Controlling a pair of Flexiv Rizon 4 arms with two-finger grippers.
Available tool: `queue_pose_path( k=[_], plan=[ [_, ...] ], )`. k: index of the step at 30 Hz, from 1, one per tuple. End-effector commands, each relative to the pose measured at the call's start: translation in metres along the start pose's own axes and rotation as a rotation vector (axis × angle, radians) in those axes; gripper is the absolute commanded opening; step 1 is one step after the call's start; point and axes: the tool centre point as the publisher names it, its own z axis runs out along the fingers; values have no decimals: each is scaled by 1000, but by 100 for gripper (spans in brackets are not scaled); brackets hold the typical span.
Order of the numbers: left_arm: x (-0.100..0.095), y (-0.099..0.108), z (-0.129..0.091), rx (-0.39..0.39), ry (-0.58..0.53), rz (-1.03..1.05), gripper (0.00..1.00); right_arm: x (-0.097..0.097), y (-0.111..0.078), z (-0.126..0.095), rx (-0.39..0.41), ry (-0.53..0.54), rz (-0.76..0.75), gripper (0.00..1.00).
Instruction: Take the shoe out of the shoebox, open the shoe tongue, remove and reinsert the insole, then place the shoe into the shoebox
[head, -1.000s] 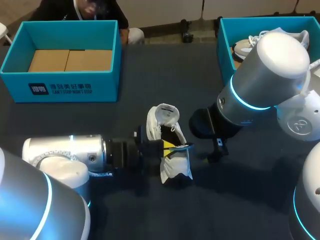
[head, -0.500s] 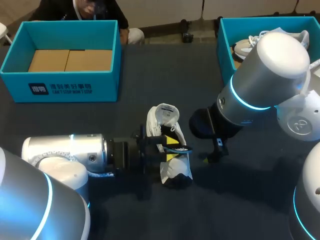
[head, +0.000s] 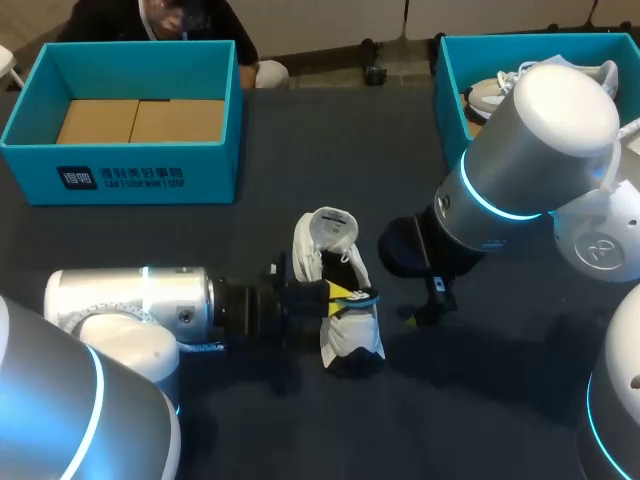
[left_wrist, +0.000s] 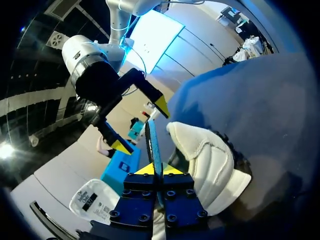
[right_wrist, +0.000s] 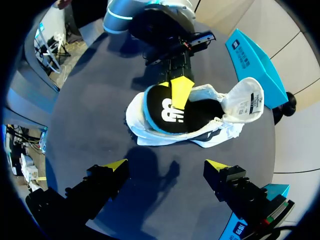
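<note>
- The shoe (head: 345, 325) is a white sneaker lying on the dark table (head: 300, 140), mid-table between the two grippers and outside both boxes. Its tongue (head: 332, 226) is pulled up.
- The left gripper (head: 342, 292) is clenched on the insole (head: 350, 297), which is black with a teal edge.
- The right gripper (head: 425, 305) is spread wide, just beside the shoe and apart from it.
- The right wrist view shows the insole's black face with a white logo, tilted across the shoe's opening.
- The left wrist view shows the insole only edge-on, as a thin strip between the fingers.
- The head view shows the teal shoebox (head: 120, 180) at far left and a second box (head: 450, 90) at far right.
</note>
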Motion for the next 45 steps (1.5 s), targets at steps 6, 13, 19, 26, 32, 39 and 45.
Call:
queue_pose_path(
  k=[6,13,19,26,32,39,45],
  plan=[
    [-3,-8,-2,-7,-8,-6,36,1,-1,0,-2,-1,-1,100],
    [-11,-28,-1,20,-21,10,45,1,-1,0,-2,-1,-1,100],
    [-8,-29,4,39,-9,-4,14,1,-1,0,-2,-1,-1,100],
    [-2,-17,7,27,23,-19,0,1,-1,0,-2,-1,-1,100],
    [1,-6,4,14,23,-22,0,1,-1,0,-2,-1,-1,100],
    [5,2,1,-6,35,-34,0,1,-1,0,-2,-1,-1,100],
    [4,-2,-1,0,30,-41,22,1,-1,0,-2,-1,-1,100]
  ],
)
